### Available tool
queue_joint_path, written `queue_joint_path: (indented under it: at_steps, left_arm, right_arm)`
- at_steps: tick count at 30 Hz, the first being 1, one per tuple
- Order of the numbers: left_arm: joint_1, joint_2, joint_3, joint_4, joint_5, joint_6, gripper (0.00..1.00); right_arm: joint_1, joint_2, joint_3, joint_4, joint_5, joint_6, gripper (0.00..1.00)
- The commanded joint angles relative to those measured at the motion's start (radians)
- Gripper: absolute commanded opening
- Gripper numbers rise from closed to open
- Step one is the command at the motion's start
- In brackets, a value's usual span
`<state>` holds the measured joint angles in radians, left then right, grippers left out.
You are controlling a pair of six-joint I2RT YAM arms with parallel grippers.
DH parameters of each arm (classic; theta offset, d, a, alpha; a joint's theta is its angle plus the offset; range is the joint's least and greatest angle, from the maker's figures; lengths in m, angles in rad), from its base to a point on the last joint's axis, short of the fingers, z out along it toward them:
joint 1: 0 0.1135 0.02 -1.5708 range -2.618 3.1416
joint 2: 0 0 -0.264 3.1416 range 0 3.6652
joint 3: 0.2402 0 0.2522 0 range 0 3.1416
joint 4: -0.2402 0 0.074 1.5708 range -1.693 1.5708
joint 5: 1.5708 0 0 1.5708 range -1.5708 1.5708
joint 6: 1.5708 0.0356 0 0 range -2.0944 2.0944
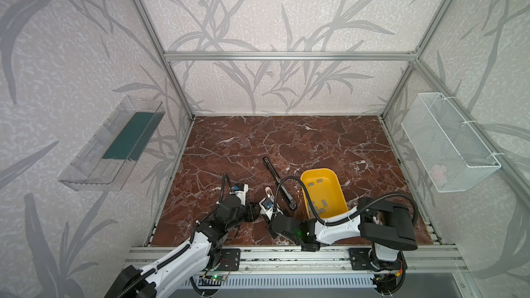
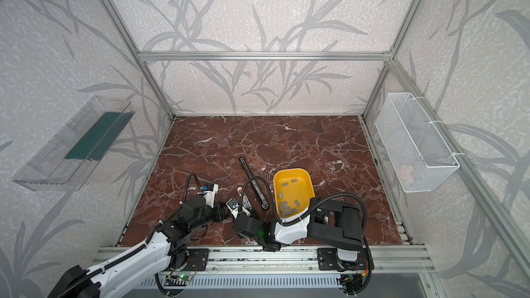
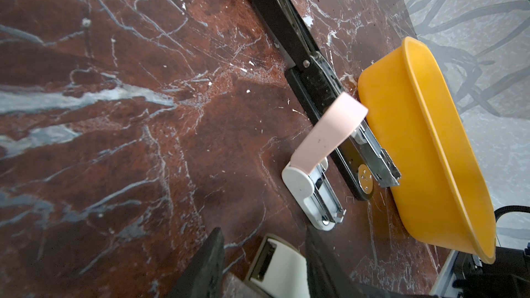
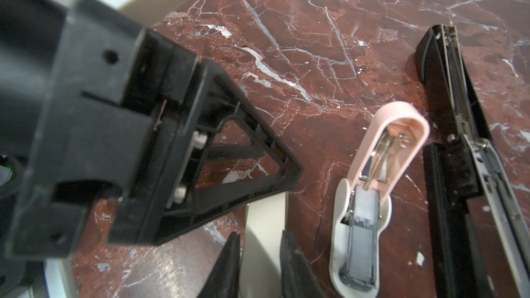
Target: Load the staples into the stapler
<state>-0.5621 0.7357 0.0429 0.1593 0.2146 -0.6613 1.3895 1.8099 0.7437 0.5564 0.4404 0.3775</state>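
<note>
Where both top views look down: staples (image 2: 286, 210) loose in yellow tub (image 2: 289, 171), near-right on marble tabletop (image 2: 258, 139). Black stapler (image 1: 279, 180) opened flat just left of tub.

Left wrist: my left gripper (image 3: 261, 233) straddles white-and-cream piece (image 3: 275, 262); grip or not, cannot tell. Pink stapler (image 3: 324, 139) lid raised, beside black one.

Right wrist: my right gripper (image 4: 259, 233) clenched on same piece.

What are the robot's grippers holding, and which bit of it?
The right gripper pinches the cream stapler by its long sides. The left gripper straddles the same stapler; whether it grips it cannot be told.
</note>
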Motion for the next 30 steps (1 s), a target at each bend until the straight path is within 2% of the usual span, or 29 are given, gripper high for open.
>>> queue_joint_path:
  at_steps: [1,30]
  left_arm:
    - [-0.005,-0.001,-0.014,0.021,-0.007,0.015,0.47]
    - [-0.007,0.004,-0.013,0.021,-0.016,0.02,0.47]
  right_arm:
    - [0.007,0.038,-0.012,-0.028,-0.001,0.028,0.26]
    - [0.032,0.122,-0.044,-0.017,0.024,0.102,0.24]
